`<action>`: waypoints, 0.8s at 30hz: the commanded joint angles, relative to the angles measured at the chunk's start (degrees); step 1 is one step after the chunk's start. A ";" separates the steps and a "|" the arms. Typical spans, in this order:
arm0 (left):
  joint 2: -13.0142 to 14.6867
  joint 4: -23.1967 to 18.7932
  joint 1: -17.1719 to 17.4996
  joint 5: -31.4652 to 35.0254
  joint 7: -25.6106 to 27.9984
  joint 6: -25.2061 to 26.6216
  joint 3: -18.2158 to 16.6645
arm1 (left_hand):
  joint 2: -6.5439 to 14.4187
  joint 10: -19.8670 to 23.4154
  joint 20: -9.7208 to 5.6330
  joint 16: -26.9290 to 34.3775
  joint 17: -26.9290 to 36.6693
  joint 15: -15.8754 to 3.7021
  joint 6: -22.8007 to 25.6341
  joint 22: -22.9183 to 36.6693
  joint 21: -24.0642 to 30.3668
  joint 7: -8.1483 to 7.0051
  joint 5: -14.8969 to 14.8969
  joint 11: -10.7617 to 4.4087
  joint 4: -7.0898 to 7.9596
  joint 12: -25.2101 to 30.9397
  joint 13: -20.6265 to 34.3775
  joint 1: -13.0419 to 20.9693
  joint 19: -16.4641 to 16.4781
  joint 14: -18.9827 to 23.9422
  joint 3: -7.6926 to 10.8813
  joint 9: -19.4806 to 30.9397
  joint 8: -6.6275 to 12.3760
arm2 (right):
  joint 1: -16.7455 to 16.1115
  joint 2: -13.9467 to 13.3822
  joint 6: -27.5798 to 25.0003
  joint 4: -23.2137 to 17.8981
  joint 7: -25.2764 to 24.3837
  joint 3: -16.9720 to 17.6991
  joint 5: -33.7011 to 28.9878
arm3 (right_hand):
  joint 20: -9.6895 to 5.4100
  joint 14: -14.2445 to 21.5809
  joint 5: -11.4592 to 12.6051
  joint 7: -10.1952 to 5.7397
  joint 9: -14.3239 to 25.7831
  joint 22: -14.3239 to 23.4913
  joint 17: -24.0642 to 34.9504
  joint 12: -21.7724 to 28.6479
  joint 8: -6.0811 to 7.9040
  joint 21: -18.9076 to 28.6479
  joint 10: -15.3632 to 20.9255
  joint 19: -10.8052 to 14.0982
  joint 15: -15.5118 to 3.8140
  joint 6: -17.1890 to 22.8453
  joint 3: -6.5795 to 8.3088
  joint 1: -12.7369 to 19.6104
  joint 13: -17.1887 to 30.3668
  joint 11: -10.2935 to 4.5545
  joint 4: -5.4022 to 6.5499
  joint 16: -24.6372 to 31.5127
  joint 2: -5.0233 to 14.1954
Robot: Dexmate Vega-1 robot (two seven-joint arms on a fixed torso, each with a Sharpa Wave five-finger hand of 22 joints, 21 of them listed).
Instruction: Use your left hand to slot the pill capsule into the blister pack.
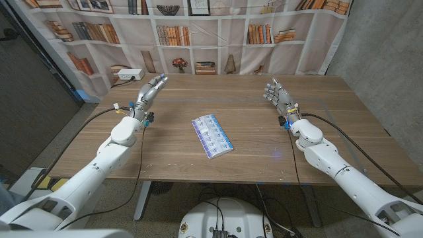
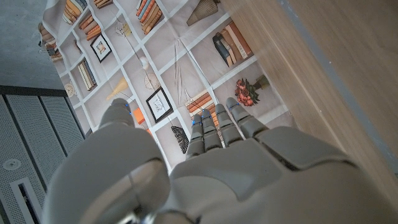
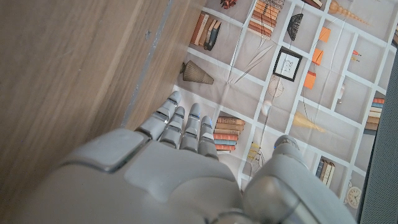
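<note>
Blister pack [image 1: 212, 137]: lies flat mid-bench, angled, between my 2 arms, so either side could reach it.
Capsule: I cannot make one out, loose or in the pack.
Left hand [image 1: 149, 91]: raised near the bench's [image 1: 330, 112] far left edge, well apart from the pack, fingers [image 2: 217, 127] straight, close together, holding nothing; I judge it is waiting to start.
Right hand [image 1: 279, 96]: mirrored at far right, fingers [image 3: 183, 124] likewise extended, empty, out of the way.
</note>
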 commanded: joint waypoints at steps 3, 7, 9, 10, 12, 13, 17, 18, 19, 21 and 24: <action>1.46 5.38 -2.34 10.74 6.65 -5.65 0.98 | 0.27 1.59 -0.15 0.20 0.06 -0.59 2.10 0.14 0.56 -0.31 -0.15 -0.64 -1.22 0.30 0.15 1.97 2.03 1.88 0.58 0.18 0.56 | 0.88 -0.61 -3.22 -2.08 -0.52 -1.39 -1.33 | -1.65 0.63 0.59 0.05 0.25 0.30 0.10 -0.35 0.33 0.17 0.60 0.22 0.06 0.51 -0.13 -0.46 -0.27 0.02 -0.07 0.22 0.04; 2.71 3.68 -1.22 15.11 11.68 -4.42 0.61 | 0.24 2.83 -0.38 0.19 0.04 -0.90 3.25 0.14 0.69 -0.65 -0.13 -1.17 -2.00 0.42 0.17 3.32 3.04 2.89 0.90 0.19 0.72 | 1.37 -0.65 -4.12 -2.12 -0.27 -1.85 -1.52 | -1.64 0.68 0.61 0.05 0.25 0.30 0.09 -0.49 0.33 0.16 0.71 0.22 0.09 0.59 -0.15 -0.45 -0.47 0.23 -0.10 0.21 0.05; 3.53 2.38 -0.50 17.02 13.84 -3.00 0.39 | 0.22 3.15 -0.43 0.25 0.03 -1.25 3.75 0.14 0.66 -0.63 -0.11 -1.29 -2.39 0.38 0.18 4.00 3.25 3.52 1.06 0.20 0.78 | 1.65 -0.72 -4.36 -2.08 -0.01 -2.03 -1.63 | -1.65 0.70 0.62 0.03 0.25 0.30 0.08 -0.60 0.34 0.15 0.72 0.23 0.04 0.66 -0.16 -0.44 -0.60 0.20 -0.11 0.20 0.05; 3.87 1.76 -0.11 18.04 15.10 -2.34 0.26 | 0.17 3.56 -0.52 0.18 0.03 -1.27 3.97 0.14 0.68 -0.70 -0.09 -1.47 -2.64 0.42 0.18 4.42 3.51 3.64 1.15 0.20 0.78 | 1.79 -0.75 -4.41 -2.05 0.07 -2.11 -1.74 | -1.62 0.68 0.63 0.05 0.25 0.30 0.08 -0.67 0.34 0.14 0.71 0.24 0.02 0.70 -0.16 -0.43 -0.67 0.14 -0.13 0.18 0.05; 4.71 0.23 0.73 19.97 17.33 -0.56 -0.02 | 0.09 3.90 -0.55 0.21 0.03 -1.62 4.38 0.14 0.67 -1.07 -0.06 -1.71 -2.95 0.41 0.19 4.94 3.74 4.10 1.25 0.20 0.83 | 1.99 -0.82 -4.65 -2.08 0.19 -2.21 -1.81 | -1.63 0.70 0.63 0.09 0.25 0.30 0.07 -0.71 0.35 0.14 0.76 0.23 0.02 0.75 -0.17 -0.43 -0.73 0.18 -0.13 0.17 0.05; 5.15 -0.58 1.11 21.00 18.40 0.56 -0.12 | 0.05 3.97 -0.56 0.24 0.03 -1.59 4.41 0.14 0.70 -1.21 -0.05 -1.69 -3.04 0.40 0.19 5.09 3.87 4.29 1.28 0.21 0.81 | 2.03 -0.80 -4.84 -2.16 0.11 -2.18 -1.73 | -1.62 0.70 0.64 0.05 0.25 0.30 0.07 -0.76 0.34 0.13 0.79 0.24 0.02 0.74 -0.18 -0.42 -0.80 0.13 -0.14 0.16 0.05; 6.81 -3.62 2.28 26.01 23.14 6.05 -0.18 | -0.19 5.25 -0.93 0.37 0.07 -2.24 5.44 0.20 1.09 -1.44 0.02 -2.62 -3.92 0.39 0.22 6.61 5.66 5.95 1.55 0.22 0.81 | 2.44 -0.95 -5.06 -1.95 0.61 -2.44 -1.92 | -1.59 0.75 0.66 0.04 0.26 0.30 0.07 -0.92 0.38 0.12 0.86 0.24 0.06 0.92 -0.20 -0.42 -1.00 0.15 -0.17 0.15 0.06; 7.15 -4.28 2.44 27.37 24.31 7.57 -0.06 | -0.25 6.04 -1.06 0.45 0.12 -2.42 6.05 0.25 1.31 -1.58 0.02 -2.93 -4.20 0.45 0.24 7.15 6.52 6.76 1.63 0.23 0.86 | 2.51 -0.96 -5.33 -1.95 0.69 -2.47 -1.81 | -1.60 0.78 0.66 0.03 0.26 0.30 0.07 -0.95 0.39 0.11 0.91 0.23 0.06 0.97 -0.20 -0.41 -1.05 0.19 -0.18 0.15 0.07; 7.39 -4.80 2.52 28.69 25.50 8.92 0.09 | -0.26 6.17 -1.07 0.52 0.14 -2.57 6.24 0.27 1.40 -1.66 0.02 -2.93 -4.26 0.42 0.24 7.27 6.83 7.11 1.65 0.23 0.88 | 2.59 -0.93 -5.44 -1.85 0.80 -2.50 -1.71 | -1.60 0.76 0.67 0.03 0.26 0.30 0.06 -1.00 0.39 0.10 0.92 0.23 0.05 1.00 -0.21 -0.41 -1.11 0.19 -0.18 0.14 0.07; 8.13 -6.17 2.81 31.08 27.30 11.78 0.42 | -0.46 7.43 -1.30 0.73 0.18 -2.91 7.00 0.31 1.63 -2.08 0.13 -3.29 -4.63 0.58 0.27 7.95 7.82 8.44 1.72 0.24 0.93 | 2.74 -0.70 -4.96 -1.23 1.25 -2.55 -1.57 | -1.58 0.75 0.68 0.00 0.26 0.30 0.06 -1.06 0.38 0.10 0.95 0.23 0.04 1.01 -0.22 -0.41 -1.18 0.20 -0.20 0.12 0.06; 9.42 -9.25 3.67 34.72 29.80 16.87 0.81 | -0.53 7.90 -1.43 0.76 0.20 -3.11 7.45 0.33 1.71 -2.34 0.23 -3.55 -4.81 0.59 0.28 8.31 8.20 8.90 1.77 0.24 1.00 | 2.90 -0.42 -4.64 -0.69 1.52 -2.58 -1.41 | -1.58 0.87 0.69 0.00 0.26 0.30 0.06 -1.16 0.37 0.10 1.02 0.28 -0.02 1.04 -0.24 -0.40 -1.31 0.17 -0.22 0.15 0.04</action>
